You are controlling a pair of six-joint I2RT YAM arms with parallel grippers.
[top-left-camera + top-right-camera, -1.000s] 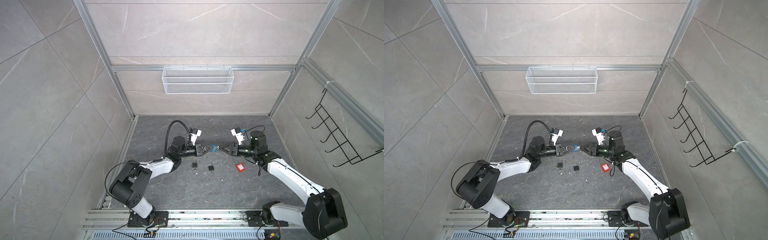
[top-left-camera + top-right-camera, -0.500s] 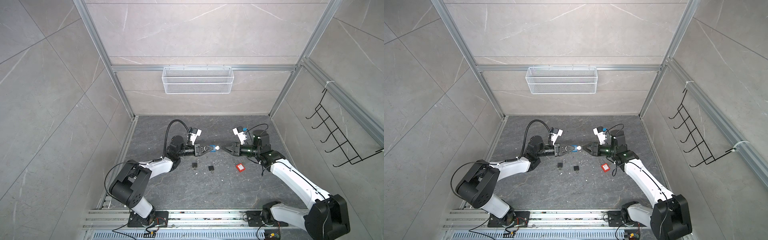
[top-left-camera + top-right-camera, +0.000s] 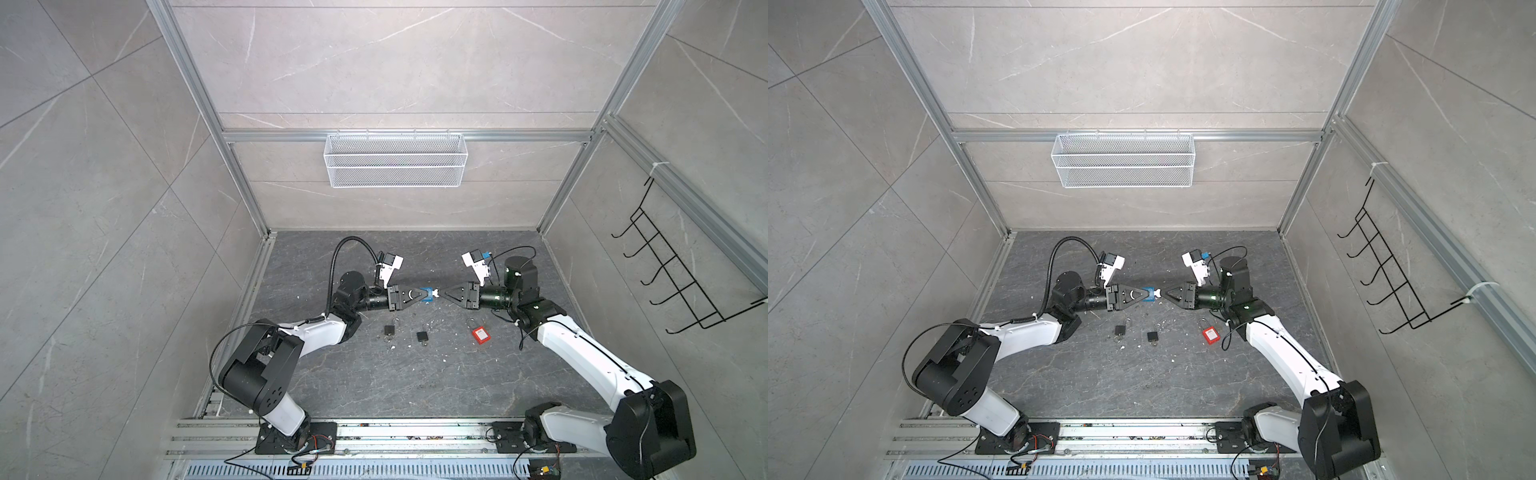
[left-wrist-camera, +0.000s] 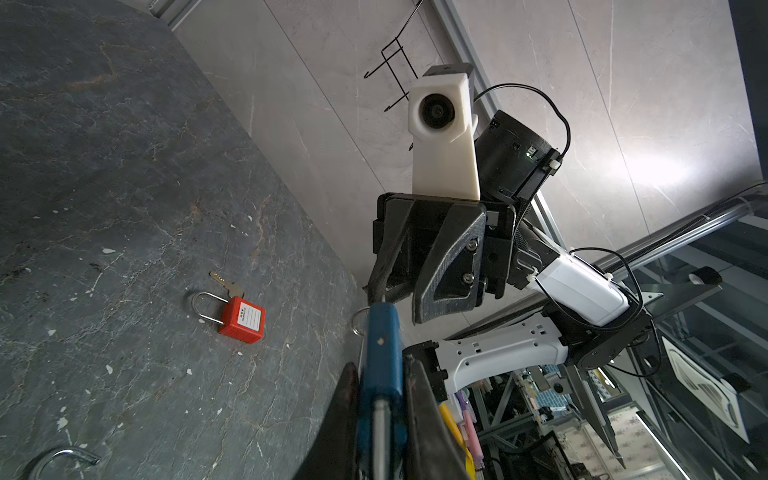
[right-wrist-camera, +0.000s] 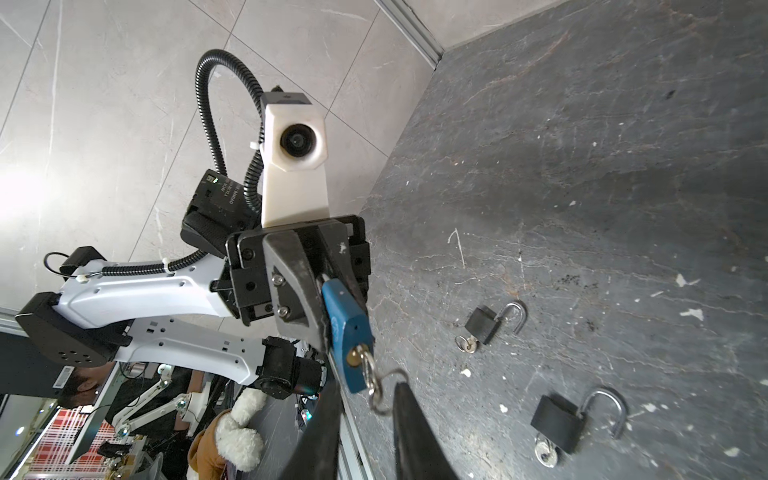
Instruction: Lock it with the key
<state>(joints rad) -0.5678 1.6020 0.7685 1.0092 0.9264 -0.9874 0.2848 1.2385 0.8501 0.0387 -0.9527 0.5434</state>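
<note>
A blue padlock (image 3: 426, 292) (image 3: 1147, 293) is held above the floor in my left gripper (image 3: 423, 294) (image 4: 380, 368), which is shut on its body (image 4: 382, 353). A key (image 5: 365, 361) with a wire ring (image 5: 384, 392) sticks out of the lock's end (image 5: 347, 328), pointing at my right gripper (image 3: 442, 293) (image 5: 365, 401). The right fingers (image 5: 409, 419) stand a little apart with the ring hanging between their tips. They do not pinch the key. The shackle lies back between the left fingers, mostly hidden.
On the dark floor lie two black padlocks (image 3: 389, 329) (image 3: 422, 336) with raised shackles and keys in them, and a red padlock (image 3: 480, 334) with a key (image 4: 226, 284) beside it. A wire basket (image 3: 395, 160) hangs on the back wall and a hook rack (image 3: 673, 286) on the right wall.
The right gripper's jaws have narrowed around the key's ring, and its tips sit close to the lock's end. The left arm and the blue padlock have stayed in place.
</note>
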